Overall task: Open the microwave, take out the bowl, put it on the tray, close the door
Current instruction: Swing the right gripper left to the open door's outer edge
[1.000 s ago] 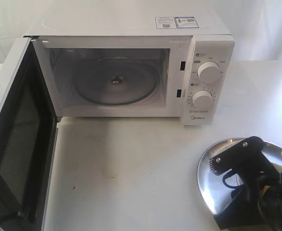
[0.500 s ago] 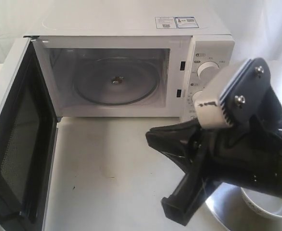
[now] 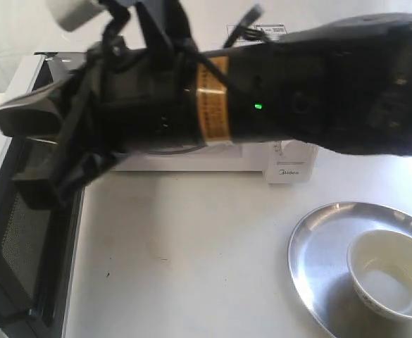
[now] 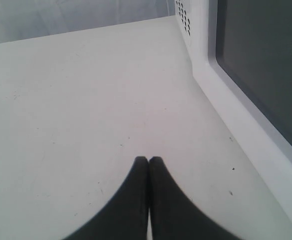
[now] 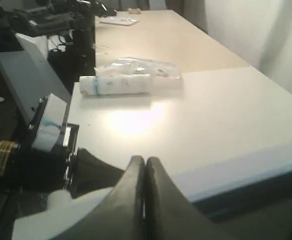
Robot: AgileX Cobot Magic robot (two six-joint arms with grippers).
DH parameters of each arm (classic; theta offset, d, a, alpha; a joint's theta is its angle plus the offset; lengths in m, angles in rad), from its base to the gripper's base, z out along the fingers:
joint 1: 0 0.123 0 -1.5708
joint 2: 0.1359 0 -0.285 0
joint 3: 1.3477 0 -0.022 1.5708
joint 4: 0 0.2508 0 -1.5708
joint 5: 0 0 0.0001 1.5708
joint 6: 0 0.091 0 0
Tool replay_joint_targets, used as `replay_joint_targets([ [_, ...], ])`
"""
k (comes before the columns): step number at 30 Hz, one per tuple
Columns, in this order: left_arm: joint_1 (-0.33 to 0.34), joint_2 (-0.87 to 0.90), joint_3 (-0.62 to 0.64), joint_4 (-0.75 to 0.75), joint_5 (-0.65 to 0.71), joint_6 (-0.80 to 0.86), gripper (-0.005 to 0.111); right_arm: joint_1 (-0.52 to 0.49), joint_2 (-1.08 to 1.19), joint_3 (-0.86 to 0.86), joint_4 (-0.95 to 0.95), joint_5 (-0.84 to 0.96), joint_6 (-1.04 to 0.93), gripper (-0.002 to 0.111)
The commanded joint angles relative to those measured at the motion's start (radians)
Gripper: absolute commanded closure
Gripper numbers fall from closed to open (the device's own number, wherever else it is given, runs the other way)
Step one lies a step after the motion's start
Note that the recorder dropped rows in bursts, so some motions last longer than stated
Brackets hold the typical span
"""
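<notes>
Spanning the scene, a smooth white table [image 3: 191, 246] with faint scuffs stands before a pale backdrop. The boxy white microwave [image 3: 290, 163] sits at the far side. It is mostly hidden by the matte black right arm [image 3: 297, 91], which reaches in from the right and bears a yellow label band and a green light. The door [image 3: 15, 239] hangs open at the left, showing its dark meshed window. The round, shiny metal tray [image 3: 318, 246] lies near right. The glossy cream bowl [image 3: 385, 282] sits upright in it, clear of both grippers. The left gripper [image 4: 148, 162] has its tapered black fingers pressed together on nothing, over bare table beside the door's white frame. The right gripper [image 5: 145, 165] is likewise closed and empty. Beyond it lie a white tube [image 5: 118, 84] and a clear bag [image 5: 150, 67].
</notes>
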Motion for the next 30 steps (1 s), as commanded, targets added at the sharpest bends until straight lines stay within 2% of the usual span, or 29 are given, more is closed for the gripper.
replay_joint_targets([
  [1, -0.001, -0.002, -0.001, -0.004, -0.002, -0.006, 0.107, 0.035, 0.127, -0.173, 0.050, -0.078, -0.053, 0.108],
  [8, -0.001, -0.002, -0.001, -0.004, -0.002, -0.006, 0.107, 0.107, 0.275, -0.346, 0.039, -0.226, -0.018, 0.108],
  [11, -0.001, -0.002, -0.001, -0.004, -0.002, -0.006, 0.107, 0.153, 0.309, -0.370, -0.054, -0.176, -0.025, 0.108],
  [17, -0.001, -0.002, -0.001, -0.004, -0.002, -0.006, 0.107, 0.271, 0.345, -0.374, -0.263, 0.056, -0.072, 0.108],
  [22, -0.001, -0.002, -0.001, -0.004, -0.002, -0.006, 0.107, 0.375, 0.359, -0.374, -0.294, 0.451, -0.142, 0.108],
  [30, -0.001, -0.002, -0.001, -0.004, -0.002, -0.006, 0.107, 0.396, 0.359, -0.341, -0.294, 0.792, -0.282, 0.108],
])
